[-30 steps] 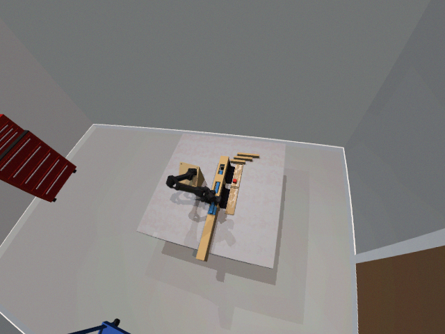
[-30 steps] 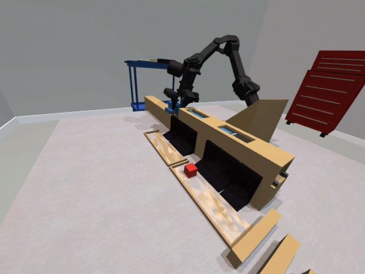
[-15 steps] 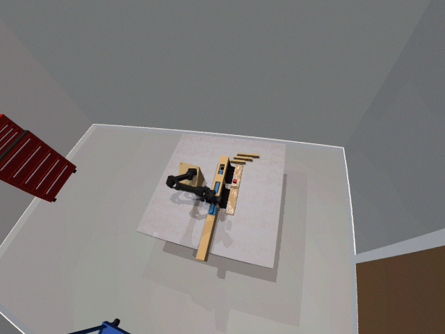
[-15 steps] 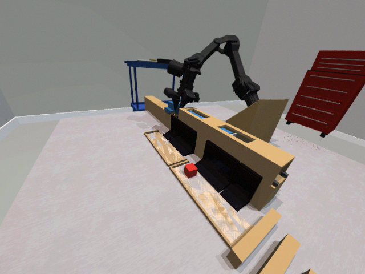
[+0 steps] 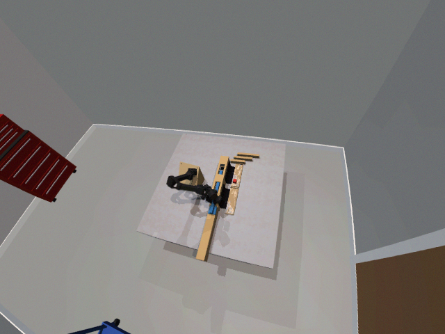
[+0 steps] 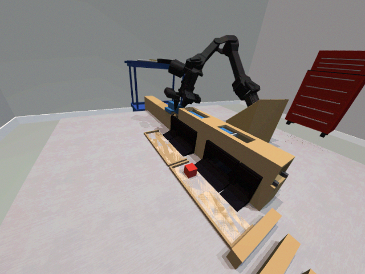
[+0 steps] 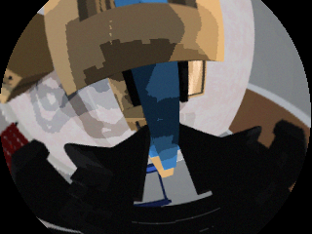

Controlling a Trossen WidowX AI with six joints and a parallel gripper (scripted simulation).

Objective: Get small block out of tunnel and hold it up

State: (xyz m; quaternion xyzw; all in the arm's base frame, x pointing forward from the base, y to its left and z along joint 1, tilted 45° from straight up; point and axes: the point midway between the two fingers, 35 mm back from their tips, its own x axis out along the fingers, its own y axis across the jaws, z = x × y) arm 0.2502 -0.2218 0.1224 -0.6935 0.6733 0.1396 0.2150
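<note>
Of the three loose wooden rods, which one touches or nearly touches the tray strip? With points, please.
The rod (image 5: 237, 162) (image 6: 256, 238) closest to the tunnel box (image 5: 224, 160) (image 6: 272, 153), at the end of the shallow tray (image 6: 198, 198); the other two lie progressively farther out.

Soft, even light here; pale shadows spread toward the lower middle from above. The wrist view bends, its corners black.

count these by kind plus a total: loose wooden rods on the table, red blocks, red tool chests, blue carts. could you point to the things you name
loose wooden rods (image 5: 247, 155) (image 6: 256, 236): 3
red block (image 5: 234, 181) (image 6: 190, 170): 1
red tool chest (image 5: 35, 161) (image 6: 333, 94) (image 7: 11, 141): 1
blue cart (image 5: 112, 328) (image 6: 150, 64) (image 7: 146, 204): 1
total: 6
</note>
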